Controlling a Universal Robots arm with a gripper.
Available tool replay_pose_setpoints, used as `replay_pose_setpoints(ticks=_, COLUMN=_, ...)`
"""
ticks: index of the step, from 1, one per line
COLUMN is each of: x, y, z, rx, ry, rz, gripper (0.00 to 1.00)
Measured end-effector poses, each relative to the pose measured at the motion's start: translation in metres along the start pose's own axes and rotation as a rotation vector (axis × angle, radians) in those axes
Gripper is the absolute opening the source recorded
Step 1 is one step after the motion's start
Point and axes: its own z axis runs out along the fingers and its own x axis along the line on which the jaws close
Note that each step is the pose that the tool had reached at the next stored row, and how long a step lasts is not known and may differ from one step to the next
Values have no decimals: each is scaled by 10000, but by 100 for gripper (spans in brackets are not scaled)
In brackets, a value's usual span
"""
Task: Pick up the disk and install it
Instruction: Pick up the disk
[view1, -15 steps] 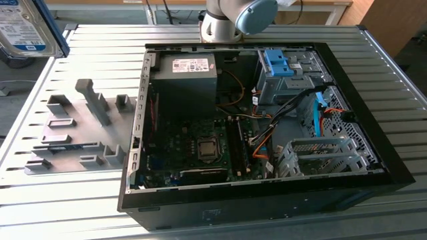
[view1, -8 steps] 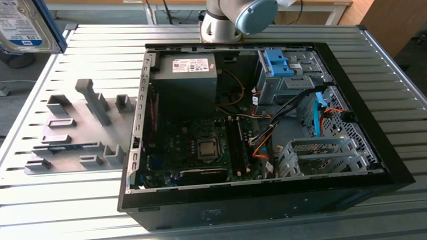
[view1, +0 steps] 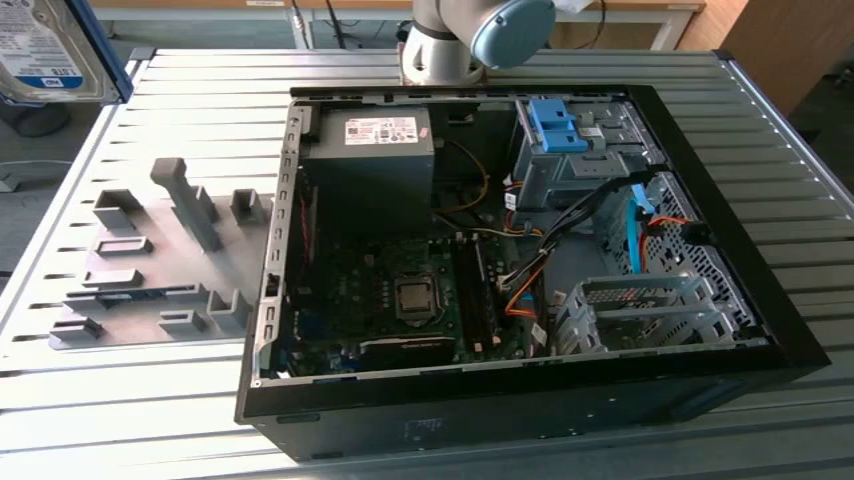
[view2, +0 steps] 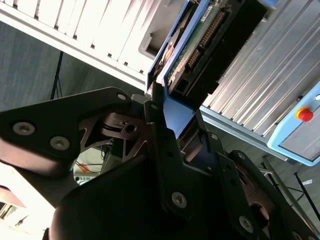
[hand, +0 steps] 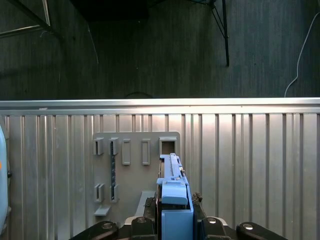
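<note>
I see the black claw (view2: 176, 115) clamped on the blue-railed silver metal disk (view2: 200, 45); gripped by one edge, it could pivot or slip above the ribbed aluminium table (hand: 250, 150).

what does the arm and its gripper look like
The arm is a silver-grey round tube with a pale blue cap on its joint. The gripper is matte black, built from flat angular link plates pinned with round silver bolts and tapering into two slim black jaws.
</note>
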Motion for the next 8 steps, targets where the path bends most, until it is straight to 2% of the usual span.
replay_pose_setpoints(ticks=8, x=0, y=0, z=-1, rx=-1, ry=1, rz=-1, gripper=36)
